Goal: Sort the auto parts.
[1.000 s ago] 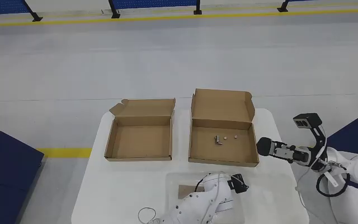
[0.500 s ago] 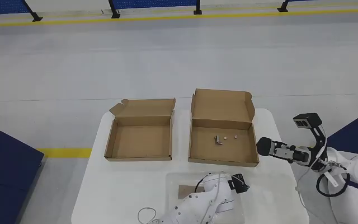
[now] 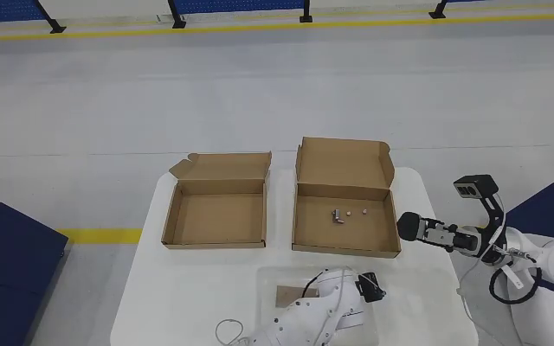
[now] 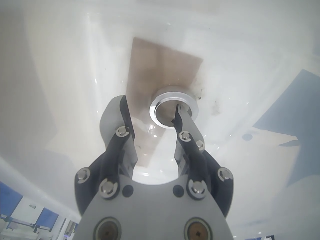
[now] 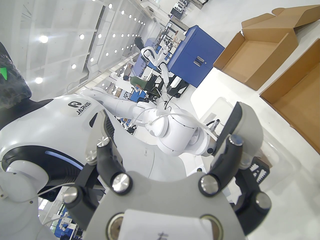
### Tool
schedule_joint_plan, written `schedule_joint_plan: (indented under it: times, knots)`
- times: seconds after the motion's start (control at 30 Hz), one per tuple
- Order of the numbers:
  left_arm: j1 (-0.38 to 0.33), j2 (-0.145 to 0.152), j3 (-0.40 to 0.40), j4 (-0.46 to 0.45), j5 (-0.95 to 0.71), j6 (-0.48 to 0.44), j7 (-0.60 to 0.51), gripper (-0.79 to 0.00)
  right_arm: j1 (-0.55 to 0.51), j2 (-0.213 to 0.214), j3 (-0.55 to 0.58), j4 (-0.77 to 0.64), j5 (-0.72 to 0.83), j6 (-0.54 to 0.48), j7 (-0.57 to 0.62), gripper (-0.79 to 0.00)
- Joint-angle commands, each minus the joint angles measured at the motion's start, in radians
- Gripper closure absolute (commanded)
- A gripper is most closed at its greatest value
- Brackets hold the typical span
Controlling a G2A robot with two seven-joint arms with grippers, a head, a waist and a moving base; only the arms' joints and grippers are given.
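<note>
Auto parts: one metal ring (image 4: 172,94) in the clear tray (image 3: 415,298) at the near edge of the table (image 3: 173,285), three small pieces (image 3: 338,215) in the right box (image 3: 329,235) | boxes: two, left box (image 3: 214,218) beside it, both with lids up | left gripper (image 4: 150,108): part open, one fingertip inside the ring, gripping nothing | right gripper (image 3: 405,226): jaws far apart, empty, just right of that box.

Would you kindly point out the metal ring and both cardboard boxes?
metal ring (image 4: 172,95): left wrist view, flat rim face.
cardboard box with parts (image 3: 346,235): top view, bare floor.
other cardboard box (image 3: 215,218): top view, bare floor.
</note>
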Motion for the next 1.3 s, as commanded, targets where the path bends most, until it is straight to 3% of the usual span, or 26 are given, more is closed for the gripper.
schedule_joint_plan:
  times: [0.0,0.3,0.5,0.87,1.27]
  knots:
    - [-0.002,-0.002,0.002,0.005,-0.002,0.002,0.001,-0.339,0.000,0.000,0.000,0.000,0.000,0.000,0.000,-0.785]
    - [-0.010,-0.008,0.011,0.027,-0.011,0.008,0.005,-0.262,0.000,0.000,0.000,0.000,0.000,0.000,0.000,-0.785]
    - [-0.015,-0.011,0.011,0.033,-0.012,0.017,0.009,0.000,0.000,0.000,0.000,0.000,0.000,0.000,0.000,-0.785]
    - [-0.009,-0.007,0.004,0.019,-0.006,0.024,0.033,0.000,0.000,0.000,0.000,0.000,0.000,0.000,0.000,-0.785]
    - [0.021,0.018,-0.028,-0.075,0.015,0.006,0.008,0.000,0.000,0.000,0.000,0.000,0.000,0.000,0.000,-0.785]
